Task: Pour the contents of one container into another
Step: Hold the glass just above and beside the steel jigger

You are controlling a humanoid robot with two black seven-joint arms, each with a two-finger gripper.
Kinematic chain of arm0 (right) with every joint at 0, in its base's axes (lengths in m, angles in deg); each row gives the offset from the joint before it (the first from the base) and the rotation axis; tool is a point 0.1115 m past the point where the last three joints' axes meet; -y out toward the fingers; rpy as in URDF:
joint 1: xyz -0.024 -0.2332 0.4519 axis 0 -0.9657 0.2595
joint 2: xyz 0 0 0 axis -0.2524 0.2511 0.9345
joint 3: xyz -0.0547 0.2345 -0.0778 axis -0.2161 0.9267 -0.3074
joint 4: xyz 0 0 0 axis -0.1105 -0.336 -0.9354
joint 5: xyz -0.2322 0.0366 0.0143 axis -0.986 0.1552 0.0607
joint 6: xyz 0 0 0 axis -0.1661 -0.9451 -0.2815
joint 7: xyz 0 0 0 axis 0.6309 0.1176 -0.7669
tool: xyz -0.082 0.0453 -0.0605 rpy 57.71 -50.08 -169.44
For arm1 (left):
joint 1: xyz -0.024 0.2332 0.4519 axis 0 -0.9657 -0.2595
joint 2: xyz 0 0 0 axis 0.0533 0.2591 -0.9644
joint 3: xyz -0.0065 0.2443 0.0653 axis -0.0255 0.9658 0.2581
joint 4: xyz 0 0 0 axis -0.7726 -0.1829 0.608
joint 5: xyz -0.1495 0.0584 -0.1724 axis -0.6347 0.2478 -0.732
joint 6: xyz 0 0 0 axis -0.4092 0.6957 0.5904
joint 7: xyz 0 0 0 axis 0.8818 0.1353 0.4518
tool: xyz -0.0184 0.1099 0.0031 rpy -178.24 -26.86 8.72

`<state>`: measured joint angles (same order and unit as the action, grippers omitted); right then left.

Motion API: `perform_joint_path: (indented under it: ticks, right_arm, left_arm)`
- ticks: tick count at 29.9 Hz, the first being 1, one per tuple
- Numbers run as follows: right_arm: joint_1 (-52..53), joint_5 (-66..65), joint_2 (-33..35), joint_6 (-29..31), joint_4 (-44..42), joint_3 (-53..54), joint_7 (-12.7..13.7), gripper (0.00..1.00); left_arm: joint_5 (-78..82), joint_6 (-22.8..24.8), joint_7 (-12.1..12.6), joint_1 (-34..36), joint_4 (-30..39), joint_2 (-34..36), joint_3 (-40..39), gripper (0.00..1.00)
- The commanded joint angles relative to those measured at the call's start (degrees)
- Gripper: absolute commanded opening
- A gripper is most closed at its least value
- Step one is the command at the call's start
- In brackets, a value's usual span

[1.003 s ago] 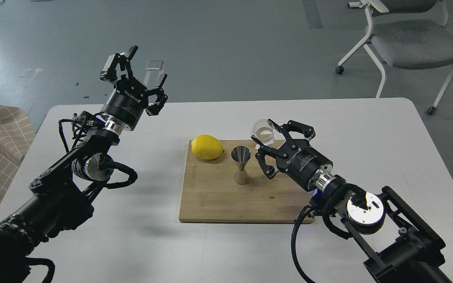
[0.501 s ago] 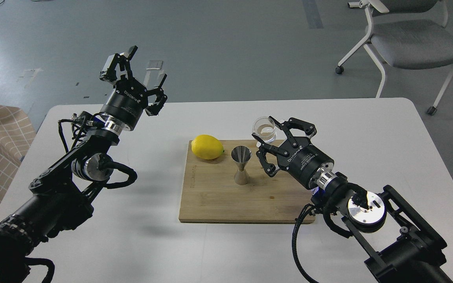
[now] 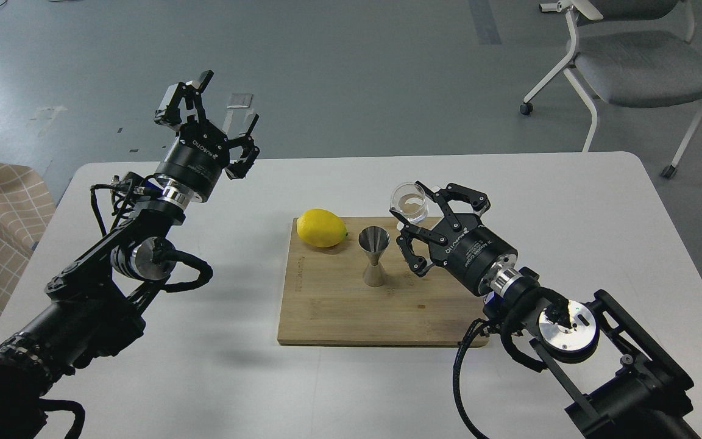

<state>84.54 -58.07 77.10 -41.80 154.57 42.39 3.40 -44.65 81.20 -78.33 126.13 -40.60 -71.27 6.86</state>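
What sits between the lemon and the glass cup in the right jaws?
In the head view, the steel jigger stands upright on the cutting board, between the lemon and the glass cup; nothing else lies there.

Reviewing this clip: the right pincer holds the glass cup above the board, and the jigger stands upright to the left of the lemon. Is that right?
Not quite. In the head view the jigger stands upright to the right of the lemon, not its left. The rest holds: the right pincer holds the glass cup above the board.
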Motion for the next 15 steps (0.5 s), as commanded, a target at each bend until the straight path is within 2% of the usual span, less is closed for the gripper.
perform_joint_path:
  ticks: [1,15]
  right_arm:
    - [-0.03,-0.3,0.17,0.0,0.3,0.03,-0.09,0.39]
    - [-0.03,-3.19,1.4,0.0,0.48,-0.24,0.0,0.39]
  left_arm:
    - [0.0,0.0,0.0,-0.08,-0.06,-0.04,0.0,0.98]
    - [0.0,0.0,0.0,-0.08,0.03,-0.04,0.0,0.98]
